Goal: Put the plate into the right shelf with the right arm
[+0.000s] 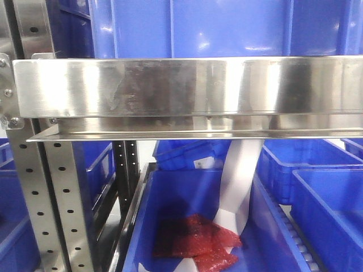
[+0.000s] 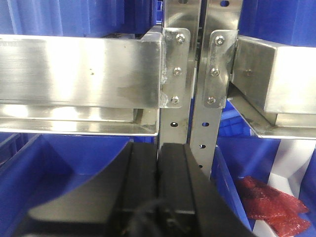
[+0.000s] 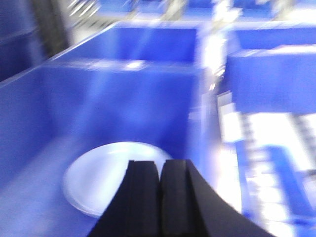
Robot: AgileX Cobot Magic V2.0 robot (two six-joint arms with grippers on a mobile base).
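Note:
The white round plate (image 3: 106,173) lies flat on the floor of a big blue bin (image 3: 123,94) in the blurred right wrist view. My right gripper (image 3: 161,163) hangs above the plate's right part, jaws shut together with nothing between them and apart from the plate. The right shelf shows in the front view as a shiny steel rail (image 1: 187,88) with blue bins above and below it. My left gripper (image 2: 158,145) is shut and empty, facing the perforated steel uprights (image 2: 197,74). Neither gripper shows in the front view.
A red crinkled packet (image 1: 195,238) and a white paper strip (image 1: 238,181) lie in the lower middle bin; the packet (image 2: 269,202) also shows in the left wrist view. More blue bins (image 1: 326,187) stand to the right. Perforated uprights (image 1: 51,198) stand at the left.

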